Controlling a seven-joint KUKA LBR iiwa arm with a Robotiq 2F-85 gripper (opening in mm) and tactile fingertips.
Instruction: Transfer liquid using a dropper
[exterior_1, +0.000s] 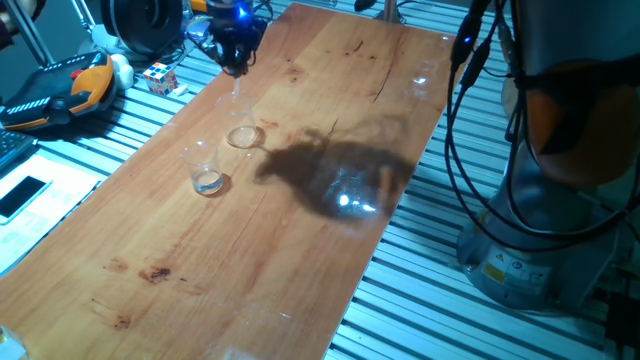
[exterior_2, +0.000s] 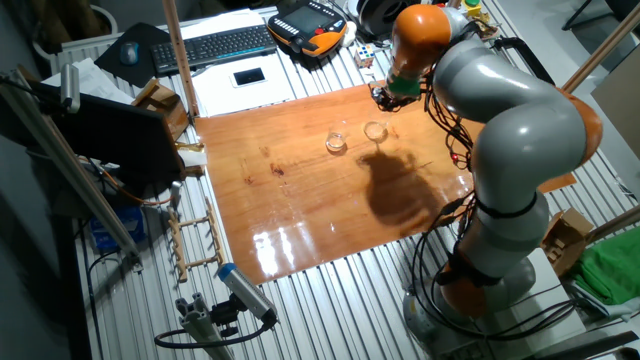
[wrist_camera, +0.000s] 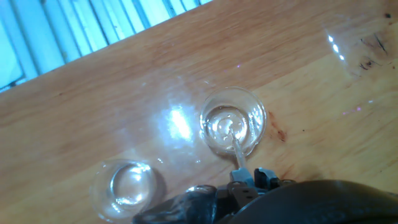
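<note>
My gripper (exterior_1: 233, 62) hangs over the far end of the wooden board, shut on the dropper (wrist_camera: 236, 144). The dropper's thin clear tube (exterior_1: 237, 92) sticks down out of the fingers; its bulb is hidden between them. In the hand view the tube's tip is above a clear, tall-sided cup (wrist_camera: 233, 121), held clear of it as the cup (exterior_1: 243, 136) sits well below the hand. The other glass cup (exterior_1: 205, 170) stands just beside it, nearer the board's middle. Liquid (wrist_camera: 222, 126) shows as a pale glint in the first cup, and the other cup (wrist_camera: 124, 186) glints too.
The wooden board (exterior_1: 300, 250) lies on a slatted metal table. Off its far corner sit a Rubik's cube (exterior_1: 160, 77), an orange-black pendant (exterior_1: 60, 90) and a phone (exterior_1: 22, 195). The arm's base (exterior_1: 540, 230) and cables stand to the right.
</note>
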